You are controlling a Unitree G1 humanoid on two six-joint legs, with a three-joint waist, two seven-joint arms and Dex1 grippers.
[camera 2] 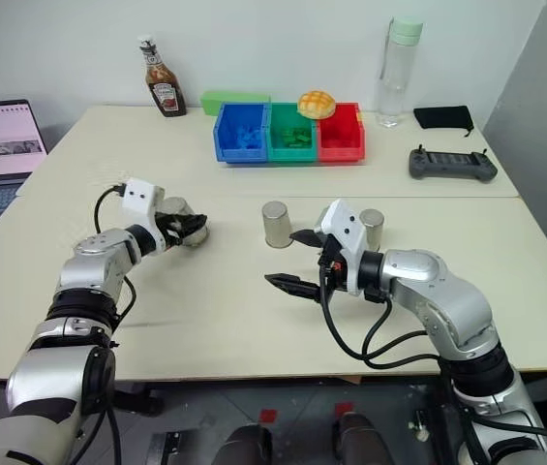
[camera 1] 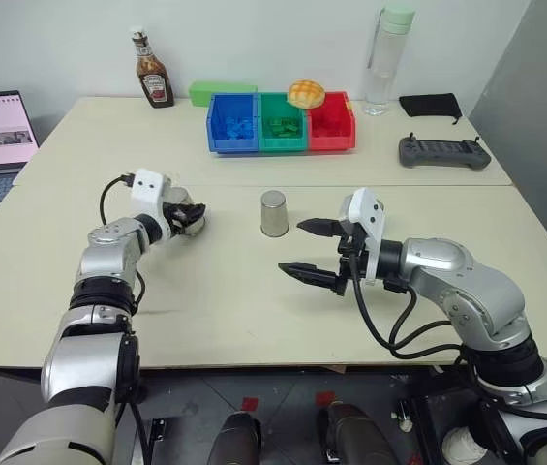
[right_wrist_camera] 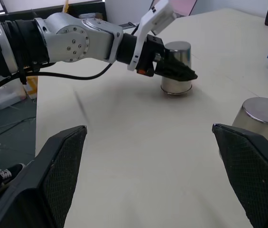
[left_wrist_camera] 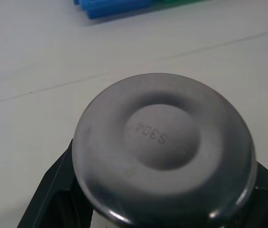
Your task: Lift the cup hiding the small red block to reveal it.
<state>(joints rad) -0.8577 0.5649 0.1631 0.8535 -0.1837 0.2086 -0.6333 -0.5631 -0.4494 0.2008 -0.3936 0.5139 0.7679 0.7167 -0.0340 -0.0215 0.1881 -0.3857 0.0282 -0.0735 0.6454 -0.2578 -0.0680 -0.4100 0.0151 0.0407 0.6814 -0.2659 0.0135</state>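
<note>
1. Cups on the surface [camera 1: 234,291]: 3 upturned steel tumblers stand in a row, one at the robot's left, a middle cup [camera 1: 274,213], and a right-hand cup [camera 2: 372,229] partly hidden behind the right arm.
2. Left gripper [camera 1: 192,217] has its black fingers clamped tight around the left cup [right_wrist_camera: 177,68], gripping the wall just under the flat base that faces up. That cup looks as if it is tilted and already being lifted off the surface.
3. Right gripper [camera 1: 310,249] hovers near the middle cup with fingers spread wide, holding nothing.
4. No small red block to be seen, so presumably it lies under one of the cups; which one, I cannot tell.
5. Handling call: thin metal, rigid, probably light, and smooth enough to slip. The taper narrows toward the top, so a squeeze low on the wall and a straight vertical lift should be safest.
</note>
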